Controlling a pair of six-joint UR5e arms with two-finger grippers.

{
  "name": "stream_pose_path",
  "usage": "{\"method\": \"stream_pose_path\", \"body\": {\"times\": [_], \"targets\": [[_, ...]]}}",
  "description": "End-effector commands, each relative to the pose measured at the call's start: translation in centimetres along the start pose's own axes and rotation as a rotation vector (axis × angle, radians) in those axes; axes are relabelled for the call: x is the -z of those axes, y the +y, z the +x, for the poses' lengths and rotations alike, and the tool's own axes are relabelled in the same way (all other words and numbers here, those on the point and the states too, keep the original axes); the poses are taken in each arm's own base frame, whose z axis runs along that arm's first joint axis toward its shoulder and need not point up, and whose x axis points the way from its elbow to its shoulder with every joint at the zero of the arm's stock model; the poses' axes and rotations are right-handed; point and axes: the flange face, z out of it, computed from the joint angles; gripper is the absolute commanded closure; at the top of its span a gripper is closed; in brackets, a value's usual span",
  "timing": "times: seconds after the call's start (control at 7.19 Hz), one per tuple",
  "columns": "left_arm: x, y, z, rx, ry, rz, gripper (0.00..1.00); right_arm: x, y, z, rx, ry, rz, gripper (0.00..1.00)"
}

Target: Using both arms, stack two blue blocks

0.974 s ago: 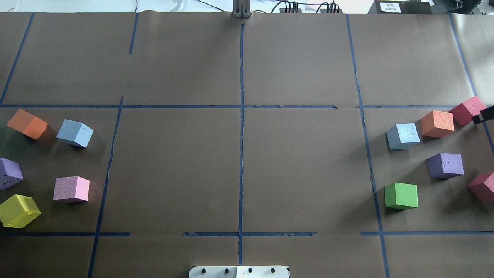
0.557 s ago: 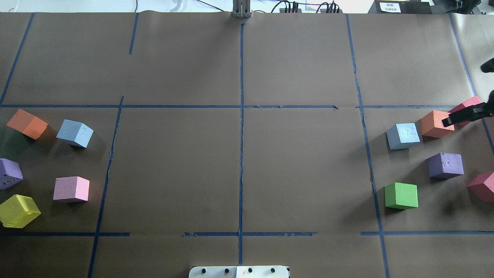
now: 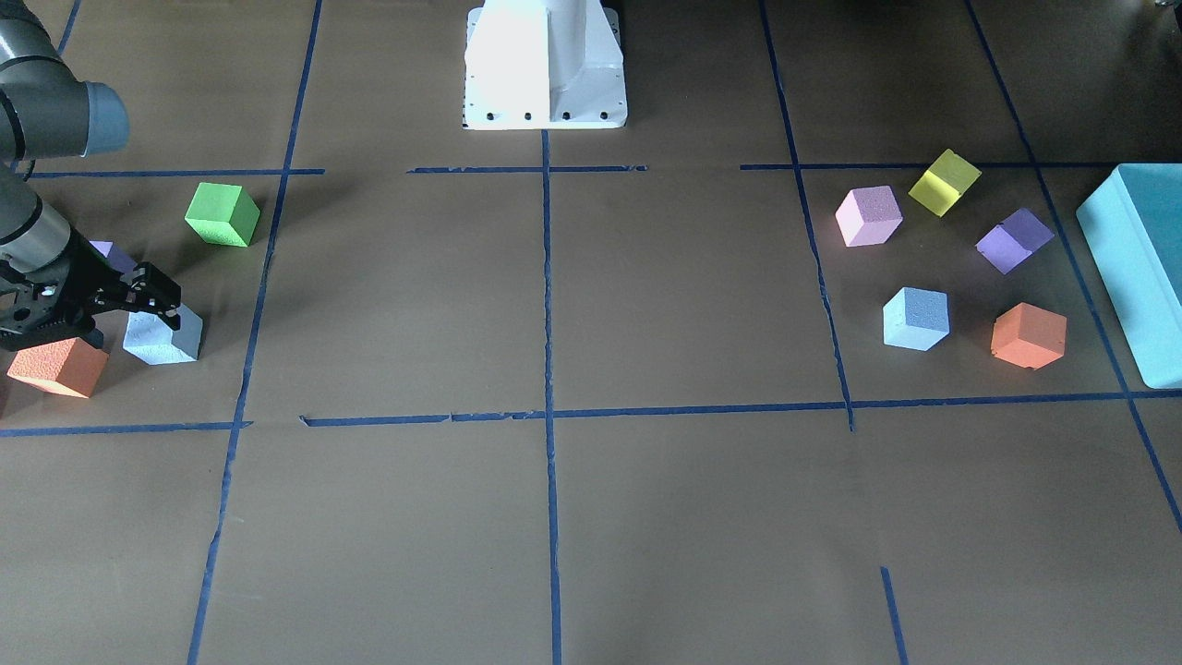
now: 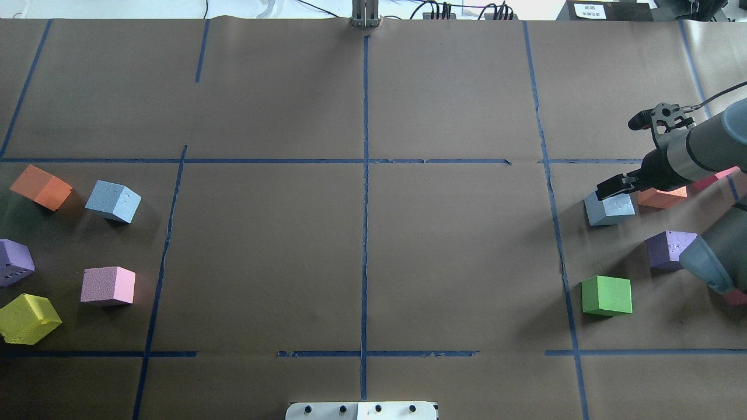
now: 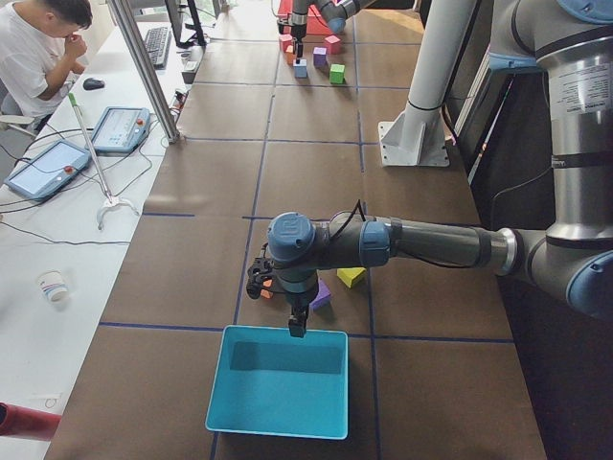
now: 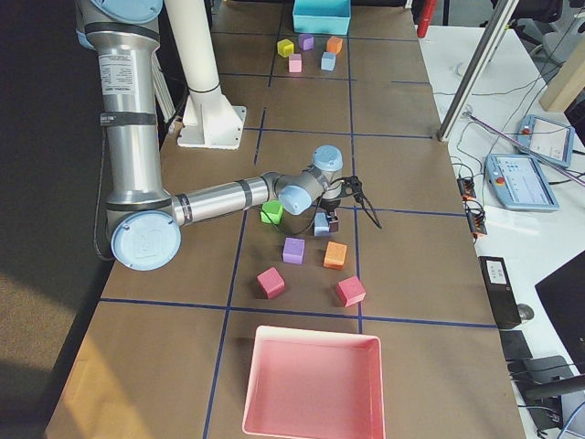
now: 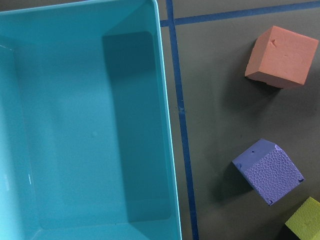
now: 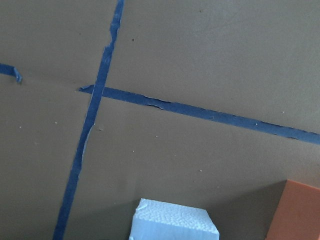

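One blue block (image 4: 611, 211) sits on the right, beyond the green cube (image 4: 607, 296). My right gripper (image 4: 604, 191) hovers over its far edge, jaws apart, holding nothing. The other blue block (image 4: 114, 201) rests on the left, beside an orange cube (image 4: 41, 186). My left gripper (image 5: 297, 331) hangs over the turquoise box (image 5: 278, 383); it is empty, but I cannot tell whether its jaws are open or closed.

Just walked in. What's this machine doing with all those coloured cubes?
It is a two-armed robot meant to stack two blue blocks. Its right hand, open, hovers over one blue block beside an orange cube, not gripping it yet. The left hand hangs above a turquoise box at the table's other end. The second blue block sits there among other cubes, with no hand on it. Nothing is stacked.
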Motion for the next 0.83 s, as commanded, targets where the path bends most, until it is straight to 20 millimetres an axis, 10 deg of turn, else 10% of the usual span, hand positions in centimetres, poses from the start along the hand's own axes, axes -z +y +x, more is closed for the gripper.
{"method": "stream_pose_path", "body": {"times": [0.0,0.28,0.56,0.7], "targets": [[0.0,0.0,0.0,0.0,0.0,0.0,0.0,-2.0,0.9,0.0,0.002,0.011,-0.038,0.0],[-0.2,0.0,-0.1,0.003,0.001,-0.003,0.0,-4.0,1.5,0.1,0.007,0.02,-0.069,0.05],[-0.2,0.0,-0.1,0.003,0.001,-0.003,0.0,-3.7,1.3,-0.3,0.013,0.014,-0.064,0.7],[-0.2,0.0,-0.1,0.003,0.001,-0.003,0.0,-2.8,0.8,-1.2,0.022,-0.002,-0.048,0.84]]}}
